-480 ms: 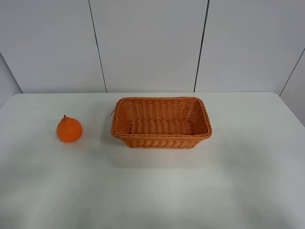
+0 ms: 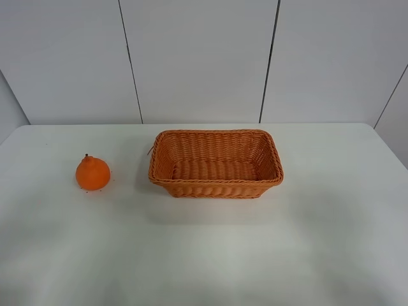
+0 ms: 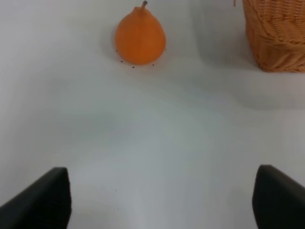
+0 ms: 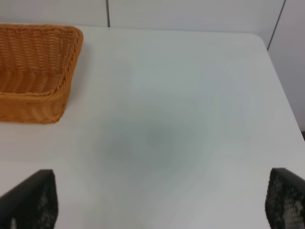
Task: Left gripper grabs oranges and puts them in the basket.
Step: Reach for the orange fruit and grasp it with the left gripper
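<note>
A bright orange [image 2: 93,173] sits at the left of the high view on a white table [image 2: 210,255], clear of the wicker basket [image 2: 215,186] at centre. It stands upright — knobby stem end up, long axis vertical. It looks firm, light and dimpled, yet apt to roll; best taken across its wide belly, below the neck. The left gripper [image 3: 159,200] is spread wide and empty — short of the fruit.

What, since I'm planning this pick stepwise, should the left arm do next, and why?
Probably advance the left gripper toward the orange: its jaws stand open and empty, and the fruit sits on the table ahead, outside the basket.
</note>
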Controlling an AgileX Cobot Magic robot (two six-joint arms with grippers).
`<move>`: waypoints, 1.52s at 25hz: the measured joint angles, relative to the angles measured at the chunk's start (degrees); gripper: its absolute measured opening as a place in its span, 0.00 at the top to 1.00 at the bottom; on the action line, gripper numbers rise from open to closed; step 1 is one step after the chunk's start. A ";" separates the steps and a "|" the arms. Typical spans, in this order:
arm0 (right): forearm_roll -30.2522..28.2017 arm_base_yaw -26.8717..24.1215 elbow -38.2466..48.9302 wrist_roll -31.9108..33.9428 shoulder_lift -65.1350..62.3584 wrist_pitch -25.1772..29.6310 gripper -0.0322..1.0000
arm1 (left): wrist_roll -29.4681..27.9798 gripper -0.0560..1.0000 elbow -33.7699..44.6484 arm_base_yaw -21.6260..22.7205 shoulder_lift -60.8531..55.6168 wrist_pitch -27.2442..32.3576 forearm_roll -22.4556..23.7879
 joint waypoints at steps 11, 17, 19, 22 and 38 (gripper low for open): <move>0.00 0.00 0.00 0.00 0.00 0.00 0.30 | 0.00 0.12 -10.61 0.00 21.10 -0.31 -1.82; 0.00 0.00 0.00 0.00 0.00 0.00 0.30 | 0.95 0.12 -22.94 0.00 46.99 -0.77 -2.37; 0.00 0.00 0.00 0.00 0.00 0.00 0.30 | 1.36 0.12 -27.39 0.00 55.14 -0.79 -2.37; 0.00 0.00 0.00 0.00 0.00 0.00 0.30 | 1.54 0.12 -34.73 0.00 67.77 -0.96 -2.37; 0.00 0.00 0.00 0.00 0.00 0.00 0.30 | 1.54 0.12 -66.75 0.00 115.53 -2.82 -3.00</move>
